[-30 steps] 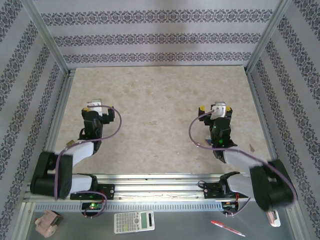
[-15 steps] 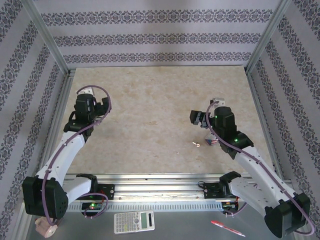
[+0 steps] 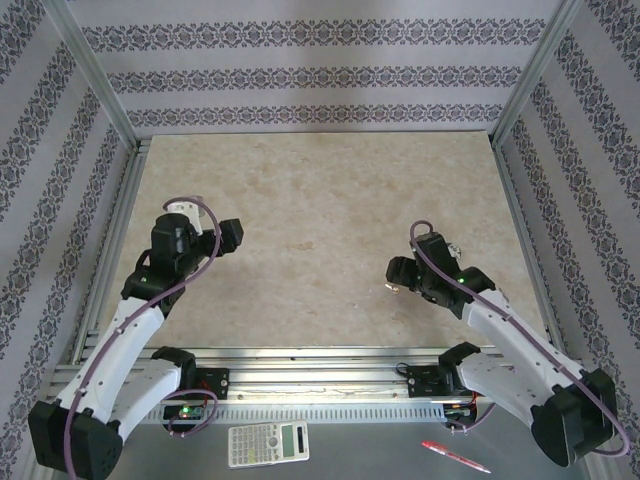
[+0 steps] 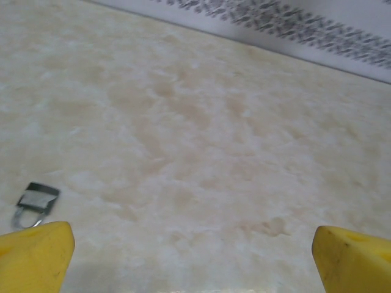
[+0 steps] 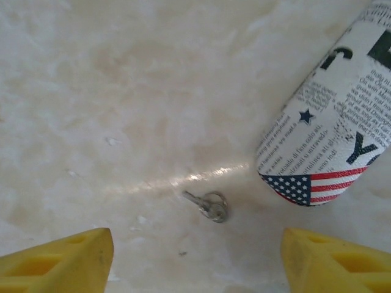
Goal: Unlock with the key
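1. Since a second ago the right arm has unfolded and dropped low, putting the right pincer (image 5: 198,262) over the key (image 5: 208,206); the left arm has stretched out too, and the left pincer (image 4: 195,259) now faces across the bench (image 3: 320,200).
2. The right pincer is spread, touching nothing; the key lies flat on the bench just ahead, between its yellow tips.
3. A print pouch (image 5: 330,134) with a flag end lies near the key, apart from it.
4. The left pincer is spread wide and empty; the padlock (image 4: 35,201) lies on the bench by the tip at that view's left edge.
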